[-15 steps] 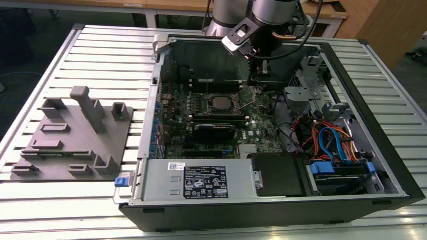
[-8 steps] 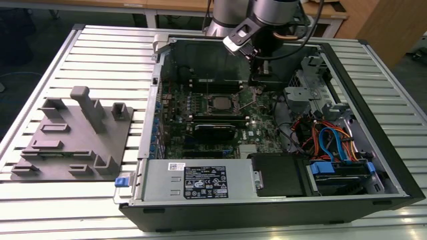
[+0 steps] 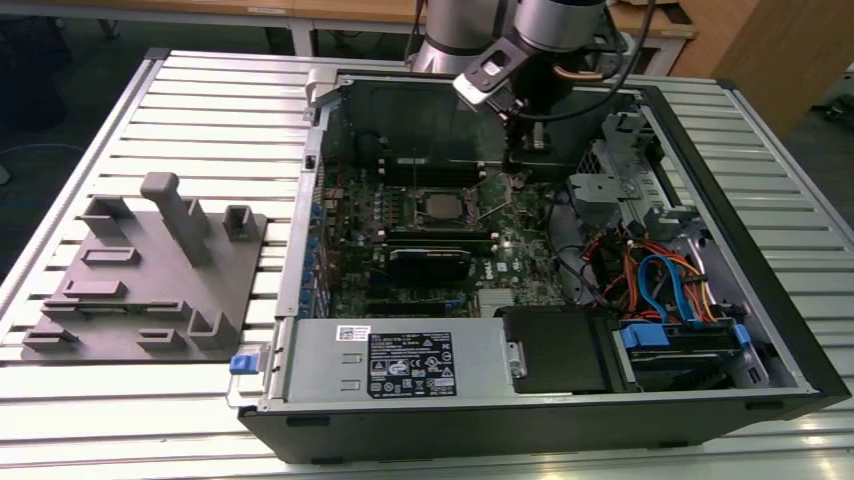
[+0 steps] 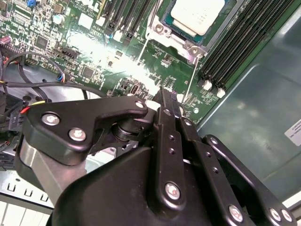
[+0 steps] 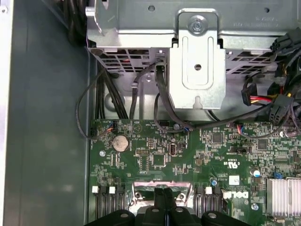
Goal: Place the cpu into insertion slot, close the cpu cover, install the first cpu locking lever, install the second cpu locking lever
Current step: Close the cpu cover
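Table: slatted metal table (image 3: pixel 200 100) carries everything
Case: open computer case (image 3: pixel 767 250) lies on its side, its inside facing up
Fixture: grey fixture block (image 3: pixel 134 290) sits on the exterior view's left of the case
Board: green circuit board (image 3: pixel 527 260) lines the case floor
Gripper: my gripper (image 4: pixel 163 94) hangs low over the board, just to the exterior view's right of the socket; fingers drawn together, nothing seen between them
Slot: insertion slot (image 4: pixel 187 34) sits in the far middle of the board
Cover: cpu cover (image 4: pixel 175 41) lies flat around the chip; I judge it closed
Cpu: cpu (image 4: pixel 197 14) is seated in the slot, silver top showing
Levers: first lever rod (image 4: pixel 192 77) runs close by my fingertips, contact not clear; second lever rod (image 4: pixel 141 52) is at the next corner; I judge neither latched
Progress: seating and cover look done; both levers outstanding
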Robot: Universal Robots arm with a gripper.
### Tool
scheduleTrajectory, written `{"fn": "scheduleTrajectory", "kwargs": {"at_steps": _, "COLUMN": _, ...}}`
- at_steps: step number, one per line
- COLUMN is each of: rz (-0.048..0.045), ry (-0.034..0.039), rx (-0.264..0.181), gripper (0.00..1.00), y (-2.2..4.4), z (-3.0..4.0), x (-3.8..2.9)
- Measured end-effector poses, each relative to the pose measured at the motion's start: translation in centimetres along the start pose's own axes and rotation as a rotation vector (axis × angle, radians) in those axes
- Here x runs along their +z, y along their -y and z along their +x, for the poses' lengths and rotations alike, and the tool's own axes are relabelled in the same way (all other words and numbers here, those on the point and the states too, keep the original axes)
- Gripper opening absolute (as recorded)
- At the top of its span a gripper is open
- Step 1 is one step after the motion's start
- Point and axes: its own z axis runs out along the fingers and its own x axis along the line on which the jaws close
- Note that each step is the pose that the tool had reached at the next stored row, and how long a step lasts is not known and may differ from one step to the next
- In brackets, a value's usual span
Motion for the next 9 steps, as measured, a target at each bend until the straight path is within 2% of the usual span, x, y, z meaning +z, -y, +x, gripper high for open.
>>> {"fn": "scheduleTrajectory", "kwargs": {"at_steps": 9, "rz": 0.0001, "ry": 0.0001, "rx": 0.000, "gripper": 0.10, "y": -1.18, "z": 0.00, "x": 0.20}}
